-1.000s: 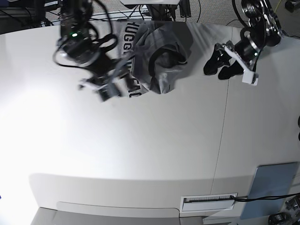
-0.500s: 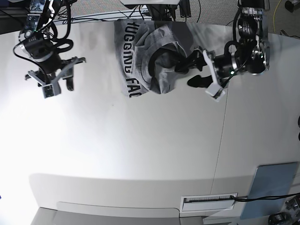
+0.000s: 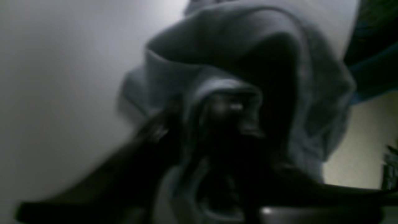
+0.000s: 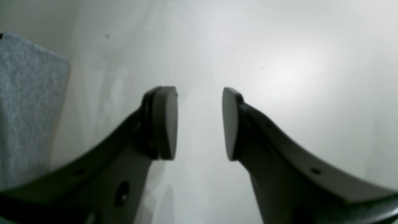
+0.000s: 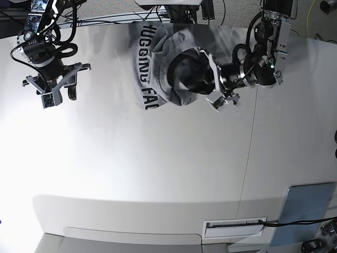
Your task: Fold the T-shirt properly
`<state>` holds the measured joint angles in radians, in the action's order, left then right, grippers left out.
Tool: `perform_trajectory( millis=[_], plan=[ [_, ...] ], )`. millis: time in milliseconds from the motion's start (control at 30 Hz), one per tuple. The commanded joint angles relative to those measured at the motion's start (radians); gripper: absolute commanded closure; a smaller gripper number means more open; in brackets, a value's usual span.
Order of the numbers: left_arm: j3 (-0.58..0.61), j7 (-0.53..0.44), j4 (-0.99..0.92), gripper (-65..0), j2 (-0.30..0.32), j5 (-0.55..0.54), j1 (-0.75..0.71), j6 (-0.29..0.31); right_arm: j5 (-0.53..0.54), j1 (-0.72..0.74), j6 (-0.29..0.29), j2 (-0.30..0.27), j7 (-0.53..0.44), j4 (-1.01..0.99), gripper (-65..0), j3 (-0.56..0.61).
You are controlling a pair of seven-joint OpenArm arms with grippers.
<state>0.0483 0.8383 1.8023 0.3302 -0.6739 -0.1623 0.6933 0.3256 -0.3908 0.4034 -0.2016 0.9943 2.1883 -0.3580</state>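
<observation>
Base view looks down on the table [image 5: 158, 174]; both wrist views sit close behind their tools

White table [image 5: 158, 174] with thin seam line [image 5: 247, 174] down right part. Blue-grey pad [image 5: 308, 208] at near right corner. White label strip [image 5: 234, 225] beside pad. Black cables [image 5: 121, 16] behind far edge.

White table [image 5: 158, 168], crumpled T-shirt [image 5: 158, 58], blue-grey pad [image 5: 308, 208]
</observation>
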Motion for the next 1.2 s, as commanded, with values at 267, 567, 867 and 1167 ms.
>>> perform_trajectory(
  millis=[267,567,867,1167],
  plan=[
    [-0.272,-0.078,0.018,-3.9,0.008,0.003,0.007,-0.065,-0.005,0.003,-0.005,-0.011,-0.022,0.017,-23.8,-0.005],
    [-0.302,0.058,0.018,-23.2,0.008,0.073,0.007,-0.072,-0.005,0.003,-0.005,-0.011,-0.018,0.017,-23.8,-0.004],
    [-0.439,0.238,0.018,-43.4,0.008,-0.240,0.007,0.005,-0.005,0.003,-0.005,-0.011,-0.018,0.017,-23.8,-0.004],
    [-0.456,0.558,0.018,-43.4,0.008,-0.790,-0.029,0.005,-0.005,0.003,-0.005,-0.011,-0.018,0.017,-23.8,-0.004]
  ],
)
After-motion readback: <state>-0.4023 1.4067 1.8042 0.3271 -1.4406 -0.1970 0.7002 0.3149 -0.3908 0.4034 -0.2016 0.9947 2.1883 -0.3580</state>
